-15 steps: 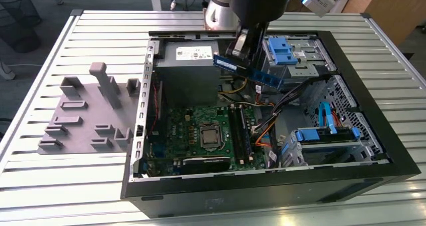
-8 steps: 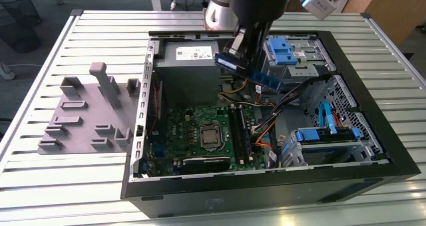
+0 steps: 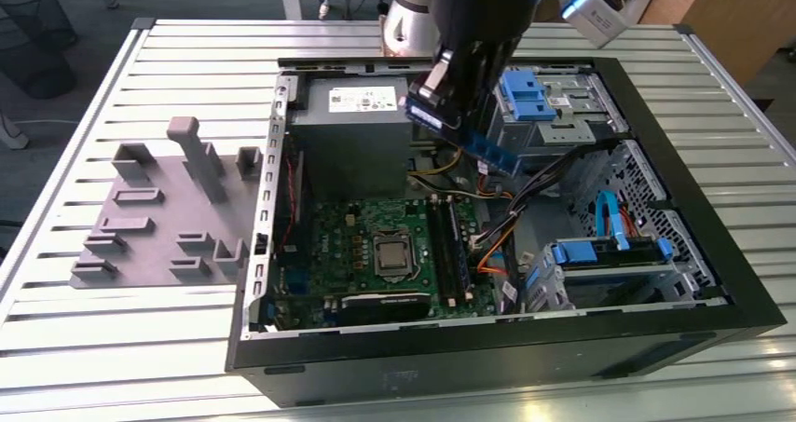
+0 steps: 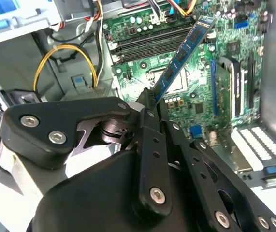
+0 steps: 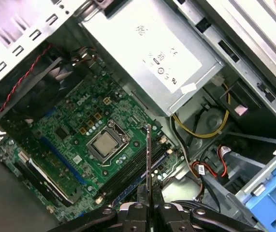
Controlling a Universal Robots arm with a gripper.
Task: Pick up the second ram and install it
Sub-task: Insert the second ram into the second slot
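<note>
My gripper [image 3: 450, 115] hangs over the open computer case [image 3: 696, 301], shut on the second ram [image 3: 483, 145], a slim blue-green stick with black chips. In the second wrist view the ram [image 4: 183, 50] juts out slanted from the gripper [image 4: 152, 104] above the green motherboard [image 4: 200, 82]. It appears edge-on in the first wrist view as a thin dark line [image 5: 148, 159] rising from the gripper [image 5: 149, 205], above the long black memory slots [image 5: 128, 176]. The ram is in the air, apart from the slots [image 3: 446, 245].
A grey power supply [image 3: 354, 124] sits at the case's far end, beside yellow and coloured cables [image 3: 448, 184]. The processor socket [image 3: 391, 254] lies next to the slots. Blue drive brackets [image 3: 535, 96] line the exterior view's right. A grey holder tray [image 3: 162, 217] stands outside the case.
</note>
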